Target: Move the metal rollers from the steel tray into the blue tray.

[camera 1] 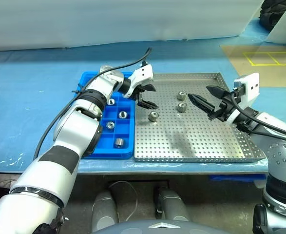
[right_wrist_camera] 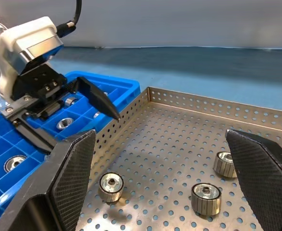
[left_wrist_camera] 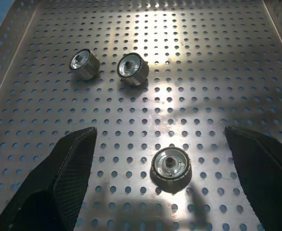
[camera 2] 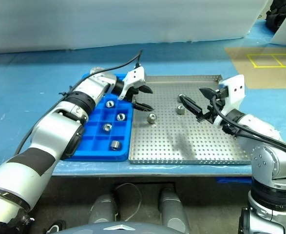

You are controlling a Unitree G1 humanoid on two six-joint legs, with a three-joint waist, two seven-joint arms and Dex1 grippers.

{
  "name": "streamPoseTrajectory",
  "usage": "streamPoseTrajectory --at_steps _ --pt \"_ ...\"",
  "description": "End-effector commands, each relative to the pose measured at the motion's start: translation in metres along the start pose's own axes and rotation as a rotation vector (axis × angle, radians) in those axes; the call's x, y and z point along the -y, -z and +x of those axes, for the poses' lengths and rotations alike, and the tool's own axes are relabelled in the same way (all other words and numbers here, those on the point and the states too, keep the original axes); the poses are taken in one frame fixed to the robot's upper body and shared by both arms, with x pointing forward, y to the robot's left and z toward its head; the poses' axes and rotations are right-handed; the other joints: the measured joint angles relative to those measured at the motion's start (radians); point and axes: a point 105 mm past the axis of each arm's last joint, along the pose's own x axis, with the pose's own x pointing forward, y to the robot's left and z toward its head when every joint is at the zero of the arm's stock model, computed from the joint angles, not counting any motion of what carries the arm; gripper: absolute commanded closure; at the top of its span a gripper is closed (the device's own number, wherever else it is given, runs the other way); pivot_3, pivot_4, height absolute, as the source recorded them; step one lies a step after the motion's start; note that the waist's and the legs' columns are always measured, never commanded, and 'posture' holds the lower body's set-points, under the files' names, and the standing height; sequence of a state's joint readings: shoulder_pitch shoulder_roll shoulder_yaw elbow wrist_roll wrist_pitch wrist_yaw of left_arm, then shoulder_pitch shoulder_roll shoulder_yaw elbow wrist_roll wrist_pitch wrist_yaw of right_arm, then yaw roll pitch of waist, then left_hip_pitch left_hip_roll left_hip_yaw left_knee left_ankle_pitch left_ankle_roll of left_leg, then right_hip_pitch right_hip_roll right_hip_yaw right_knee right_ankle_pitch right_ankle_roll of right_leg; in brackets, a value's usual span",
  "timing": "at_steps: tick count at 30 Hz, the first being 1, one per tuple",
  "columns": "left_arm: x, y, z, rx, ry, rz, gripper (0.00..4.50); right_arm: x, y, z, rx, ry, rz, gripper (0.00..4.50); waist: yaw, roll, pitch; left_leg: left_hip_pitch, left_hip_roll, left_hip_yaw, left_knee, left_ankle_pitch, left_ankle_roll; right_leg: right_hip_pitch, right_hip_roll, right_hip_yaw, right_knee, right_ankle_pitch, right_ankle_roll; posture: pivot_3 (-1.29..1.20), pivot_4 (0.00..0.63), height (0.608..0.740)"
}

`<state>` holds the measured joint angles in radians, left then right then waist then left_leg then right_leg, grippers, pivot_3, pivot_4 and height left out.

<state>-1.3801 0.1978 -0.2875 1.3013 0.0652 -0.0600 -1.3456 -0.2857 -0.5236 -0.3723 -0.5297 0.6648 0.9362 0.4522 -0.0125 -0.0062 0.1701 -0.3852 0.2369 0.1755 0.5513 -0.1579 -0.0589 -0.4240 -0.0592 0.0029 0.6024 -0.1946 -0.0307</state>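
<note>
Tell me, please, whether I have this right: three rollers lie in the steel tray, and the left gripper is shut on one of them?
Not quite. Three rollers do lie in the steel tray, but the left gripper is open and empty, hanging over the nearest roller, as the left wrist view shows.

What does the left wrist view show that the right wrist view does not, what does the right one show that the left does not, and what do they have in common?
Left wrist view, not the right wrist view: a look down on the near roller lying between the open fingers of the left tool, touching neither.
Right wrist view, not the left wrist view: the blue tray with stored rollers in its compartments, and the open right tool.
Both: the perforated steel tray with three loose rollers on it.
</note>
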Motion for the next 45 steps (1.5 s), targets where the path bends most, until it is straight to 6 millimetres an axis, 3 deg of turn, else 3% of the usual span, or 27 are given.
streamPoseTrajectory --at_steps 1,10,30,41,45 --pt "0.003 0.004 0.002 -0.059 0.030 -0.002 0.00 -0.006 -0.011 -0.004 0.065 0.017 -0.040 0.05 -0.001 0.000 0.000 0.000 0.000 0.000 0.001 0.000 0.000 0.000 0.000 0.000 0.000 0.000 0.000 -0.59 0.150 0.740" --pt "0.006 0.022 0.027 -0.091 -0.030 -0.087 0.00 -0.005 -0.003 -0.009 0.072 0.075 -0.032 0.05 -0.004 0.000 0.000 -0.001 0.000 0.000 0.005 -0.002 0.003 0.001 -0.001 0.000 0.000 0.000 0.000 -0.62 0.150 0.740" --pt "0.020 0.055 0.059 -0.208 -0.074 -0.126 0.00 -0.007 0.007 -0.017 0.063 0.140 -0.031 0.05 -0.042 0.000 0.000 -0.004 0.000 0.000 0.009 -0.008 0.013 0.002 -0.001 -0.001 -0.004 -0.004 0.008 -0.68 0.150 0.740" --pt "0.013 0.065 0.054 -0.241 -0.146 -0.126 0.00 -0.007 0.011 -0.018 0.059 0.152 -0.023 0.05 -0.065 0.001 0.000 -0.006 -0.002 0.000 0.010 -0.010 0.016 0.005 -0.003 -0.001 -0.015 -0.003 0.010 -0.68 0.150 0.740" --pt "0.012 0.068 0.050 -0.251 -0.150 -0.126 1.23 -0.008 0.011 -0.016 0.060 0.143 -0.019 0.00 -0.077 0.001 0.000 -0.007 -0.006 0.000 0.009 -0.011 0.018 0.005 -0.009 -0.002 -0.015 -0.003 0.011 -0.67 0.150 0.740"
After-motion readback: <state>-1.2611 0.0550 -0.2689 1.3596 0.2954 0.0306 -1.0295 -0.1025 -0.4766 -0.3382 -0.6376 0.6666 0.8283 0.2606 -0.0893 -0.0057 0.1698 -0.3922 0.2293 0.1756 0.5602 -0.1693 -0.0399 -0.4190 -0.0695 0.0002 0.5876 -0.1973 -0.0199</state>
